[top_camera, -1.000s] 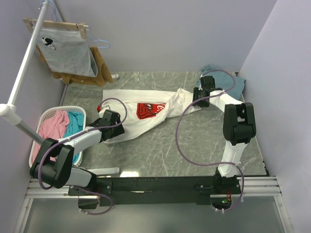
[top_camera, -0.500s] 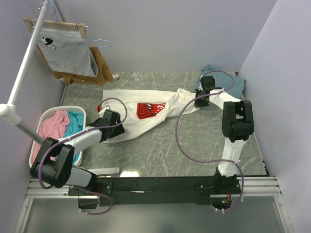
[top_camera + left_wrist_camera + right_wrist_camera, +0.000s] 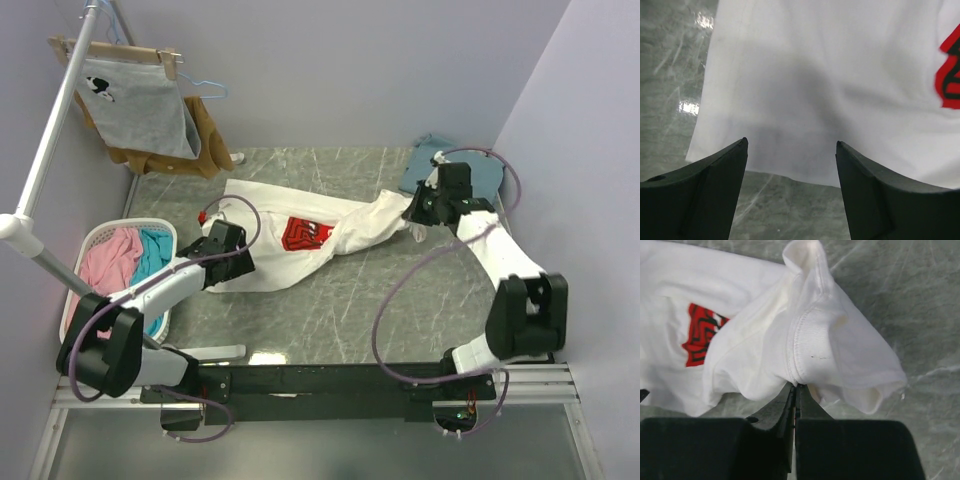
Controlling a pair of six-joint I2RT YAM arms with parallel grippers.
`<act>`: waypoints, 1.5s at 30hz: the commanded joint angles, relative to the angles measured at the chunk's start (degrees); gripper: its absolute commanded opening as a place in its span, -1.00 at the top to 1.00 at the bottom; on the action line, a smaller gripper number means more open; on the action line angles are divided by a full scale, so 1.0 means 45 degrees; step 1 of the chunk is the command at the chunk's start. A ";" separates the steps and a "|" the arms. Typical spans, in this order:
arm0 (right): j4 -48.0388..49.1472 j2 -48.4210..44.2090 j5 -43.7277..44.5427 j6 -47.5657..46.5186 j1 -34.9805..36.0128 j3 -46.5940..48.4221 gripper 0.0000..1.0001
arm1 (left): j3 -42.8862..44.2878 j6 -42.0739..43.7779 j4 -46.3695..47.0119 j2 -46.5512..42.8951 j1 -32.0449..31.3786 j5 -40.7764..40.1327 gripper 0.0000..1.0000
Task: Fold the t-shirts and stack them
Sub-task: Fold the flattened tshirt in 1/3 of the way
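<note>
The marble table point(image 3: 330, 310) holds two tees: the white t-shirt point(image 3: 265, 232), its collar pinched in the right gripper point(image 3: 796, 389), left gripper point(image 3: 791, 145) open over its hem, and a partly hidden teal-blue t-shirt point(image 3: 414, 170).

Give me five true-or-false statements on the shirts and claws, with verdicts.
1. The right claw is shut on the white t-shirt. True.
2. The left claw grips the white t-shirt's edge. False: it is open, jaws apart over the cloth.
3. The teal-blue t-shirt lies at the far right corner of the table. True.
4. The red logo is hidden face down. False: it shows face up.
5. The basket is empty. False: it holds pink and teal cloth.
</note>
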 commanded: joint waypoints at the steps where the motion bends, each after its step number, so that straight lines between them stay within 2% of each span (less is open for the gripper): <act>1: -0.1341 -0.1301 -0.0927 0.0515 0.0023 -0.0561 1.00 | 0.0917 0.0273 -0.0904 -0.0981 -0.0048 -0.0051 -0.53; 5: -0.2029 -0.1439 -0.1356 0.0477 0.0042 -0.1205 1.00 | 0.0840 0.0312 -0.0944 -0.1216 -0.0048 0.0183 -0.53; 6: -0.2127 -0.1419 -0.1395 0.0496 0.0042 -0.1477 0.93 | 0.0782 0.0312 -0.0924 -0.1255 -0.0048 0.0261 -0.53; 11: -0.1738 -0.1478 -0.1531 0.0672 0.0042 -0.2436 0.86 | 0.0645 0.0312 -0.0768 -0.1294 -0.0048 0.0574 -0.53; 13: -0.1679 -0.1303 -0.1436 0.0750 0.0062 -0.2534 0.55 | 0.0664 0.0351 -0.0729 -0.1295 -0.0028 0.0633 -0.53; 15: -0.1562 -0.1049 -0.1337 0.0672 0.0062 -0.2592 0.42 | 0.0645 0.0371 -0.0671 -0.1275 -0.0048 0.0692 -0.53; 16: -0.1214 -0.0990 -0.1221 0.0653 0.0081 -0.2632 0.45 | 0.0625 0.0371 -0.0651 -0.1256 -0.0048 0.0711 -0.53; 17: -0.1075 -0.0912 -0.0910 0.0672 0.0081 -0.2671 0.63 | 0.0606 0.0371 -0.0631 -0.1236 -0.0048 0.0730 -0.53; 18: -0.0667 -0.0853 -0.0907 0.0653 0.0081 -0.2729 0.72 | 0.0625 0.0371 -0.0593 -0.1178 -0.0048 0.0731 -0.53; 20: -0.0507 -0.0406 -0.0811 0.0730 0.0062 -0.2285 0.67 | 0.0644 0.0390 -0.0592 -0.1119 -0.0048 0.0731 -0.53; 21: -0.0623 -0.0191 -0.0867 0.0731 0.0062 -0.2010 0.71 | 0.0664 0.0410 -0.0592 -0.1080 -0.0048 0.0731 -0.53; 22: -0.0547 0.0043 -0.0907 0.0789 0.0081 -0.1775 0.91 | 0.0684 0.0429 -0.0612 -0.1041 -0.0048 0.0731 -0.53; 23: -0.0353 0.0181 -0.0772 0.0925 0.0081 -0.1328 1.00 | 0.0684 0.0410 -0.0592 -0.1041 -0.0048 0.0711 -0.53; 29: -0.0234 0.2152 -0.1102 0.1121 0.0062 0.2028 0.99 | 0.0586 0.0371 -0.0514 -0.1021 -0.0048 0.0692 -0.53; 31: -0.1343 0.2912 -0.0947 0.0966 0.0120 0.3047 0.78 | 0.0586 0.0351 -0.0592 -0.1040 -0.0048 0.0672 -0.53; 33: -0.1407 0.2879 -0.0364 0.0945 0.0296 0.3131 0.90 | 0.0567 0.0312 -0.0612 -0.1119 -0.0048 0.0614 -0.54; 34: -0.1309 0.2607 -0.0128 0.1023 0.0296 0.2859 0.53 | 0.0528 0.0312 -0.0573 -0.1157 -0.0048 0.0613 -0.54; 35: -0.1327 0.2527 0.0029 0.1082 0.0257 0.2489 0.34 | 0.0489 0.0331 -0.0534 -0.1158 -0.0048 0.0633 -0.54; 36: -0.1501 0.2391 0.0340 0.1082 0.0315 0.2292 0.06 | 0.0546 0.0351 -0.0534 -0.1119 -0.0048 0.0614 -0.54; 40: -0.1387 0.0717 0.1764 0.1218 0.0569 0.0633 -0.22 | 0.0625 0.0429 -0.0417 -0.0826 -0.0048 0.0691 -0.53; 45: -0.1366 -0.0714 0.2490 0.1297 0.0706 -0.1321 -0.27 | 0.0625 0.0488 -0.0299 -0.0591 -0.0048 0.0848 -0.54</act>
